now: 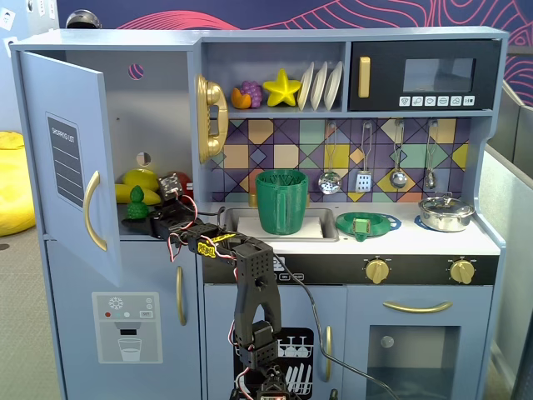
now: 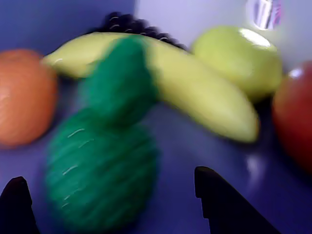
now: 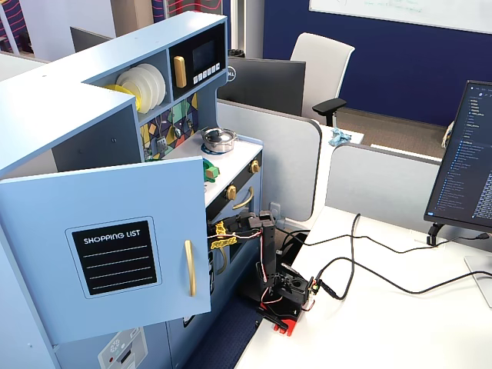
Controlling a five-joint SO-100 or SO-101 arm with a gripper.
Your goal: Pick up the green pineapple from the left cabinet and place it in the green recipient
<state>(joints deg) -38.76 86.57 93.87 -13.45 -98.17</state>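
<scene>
The green pineapple (image 2: 105, 165) stands on the floor of the open left cabinet (image 1: 154, 100), crown tilted toward the banana. It also shows in a fixed view (image 1: 137, 200). My gripper (image 2: 112, 192) is open, one black fingertip (image 2: 17, 200) to the left of the pineapple's body and the other (image 2: 214, 195) to its right, not touching it. In a fixed view my gripper (image 1: 143, 219) reaches into the cabinet from the right, level with the pineapple. The green recipient (image 1: 281, 202) stands upright in the sink. The cabinet door (image 3: 115, 254) hides my gripper in the other fixed view.
Around the pineapple lie a yellow banana (image 2: 195, 87), an orange fruit (image 2: 22, 97), a yellow-green fruit (image 2: 239, 56), a red fruit (image 2: 295, 117) and dark grapes (image 2: 131, 24). A flat green strainer dish (image 1: 366, 223) and a metal pot (image 1: 445, 212) sit on the counter.
</scene>
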